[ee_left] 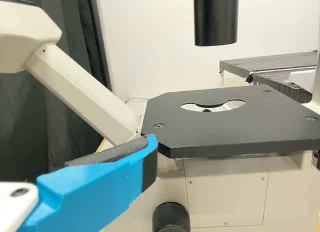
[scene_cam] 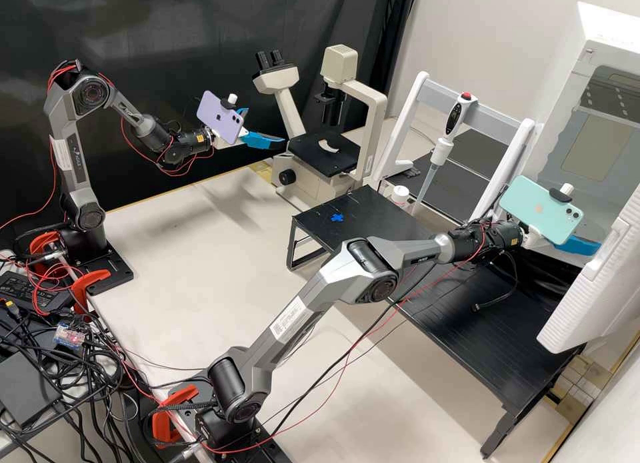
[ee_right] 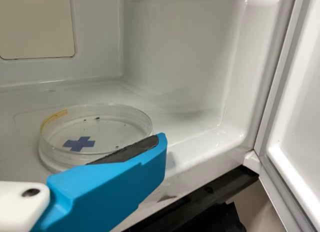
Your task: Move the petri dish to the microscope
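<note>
Dish lying in the cabinet; left gripper hanging beside the microscope

The right wrist view is showing the dish (ee_right: 117, 129) close up, lying on the floor of the cabinet (ee_right: 172, 51), with a blue cross (ee_right: 78, 144) and a yellow strip (ee_right: 53, 120) on its rim; the door (ee_right: 306, 127) is standing open to one side. The high view is showing the right gripper (scene_cam: 587, 246) reaching in at the cabinet's mouth; it is also showing the pipette (scene_cam: 455, 120) hanging on its white rack (scene_cam: 389, 148), and a blue mark (scene_cam: 338, 217) lying on the black platform (scene_cam: 320, 216).

The left wrist view is giving the microscope's stage (ee_left: 260, 124) closely, with its rounded opening (ee_left: 197, 107) and a black cylinder (ee_left: 216, 19) hanging above; in the high view, the left gripper (scene_cam: 265, 126) is hanging in the air near the microscope (scene_cam: 309, 185).

The dish is lying flat, its face pointing up to the cabinet's ceiling; being round, it is running equally wide every way, one long axis favouring no side.

The right gripper is standing released, a blue finger (ee_right: 115, 184) lying just beside the dish's wall, its dark pad (ee_right: 127, 151) turning towards the dish; whether they are touching, I cannot tell; the left gripper is also standing released, its fingers parting and holding nothing.
</note>
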Action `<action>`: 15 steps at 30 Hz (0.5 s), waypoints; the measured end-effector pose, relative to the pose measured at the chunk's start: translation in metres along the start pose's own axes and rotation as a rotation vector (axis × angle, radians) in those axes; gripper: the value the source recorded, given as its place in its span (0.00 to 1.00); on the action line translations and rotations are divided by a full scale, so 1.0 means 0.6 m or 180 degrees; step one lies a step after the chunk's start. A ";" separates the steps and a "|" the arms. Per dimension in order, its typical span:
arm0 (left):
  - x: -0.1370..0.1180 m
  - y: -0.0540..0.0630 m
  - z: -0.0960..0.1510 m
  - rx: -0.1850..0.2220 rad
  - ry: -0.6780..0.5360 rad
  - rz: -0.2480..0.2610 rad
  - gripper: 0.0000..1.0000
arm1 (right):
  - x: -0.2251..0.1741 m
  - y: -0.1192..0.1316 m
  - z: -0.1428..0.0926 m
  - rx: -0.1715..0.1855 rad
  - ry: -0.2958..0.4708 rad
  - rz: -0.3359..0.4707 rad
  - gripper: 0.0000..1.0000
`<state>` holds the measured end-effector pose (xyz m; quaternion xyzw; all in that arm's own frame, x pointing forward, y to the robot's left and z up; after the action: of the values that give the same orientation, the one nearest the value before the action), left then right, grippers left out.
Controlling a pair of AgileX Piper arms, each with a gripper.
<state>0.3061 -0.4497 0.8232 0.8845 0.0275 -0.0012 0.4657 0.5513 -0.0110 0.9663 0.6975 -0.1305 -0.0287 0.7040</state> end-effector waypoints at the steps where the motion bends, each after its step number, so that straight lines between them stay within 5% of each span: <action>1: 0.000 0.000 0.000 0.0000 0.0000 0.0000 1.00 | 0.003 -0.002 0.004 0.0003 -0.0009 0.0001 1.00; 8: 0.000 0.000 0.000 0.0000 0.0000 0.0000 1.00 | 0.010 0.007 0.028 0.0022 -0.0086 0.0033 1.00; 9: 0.000 0.000 0.000 0.0000 0.0000 0.0000 1.00 | 0.011 0.007 0.032 0.0023 -0.0096 0.0033 0.00; 15: 0.000 0.000 0.000 0.0000 0.0000 0.0000 1.00 | 0.014 0.012 0.042 0.0053 -0.0123 0.0061 0.00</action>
<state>0.3061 -0.4497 0.8232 0.8845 0.0275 -0.0012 0.4657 0.5527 -0.0374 0.9747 0.7014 -0.1510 -0.0343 0.6957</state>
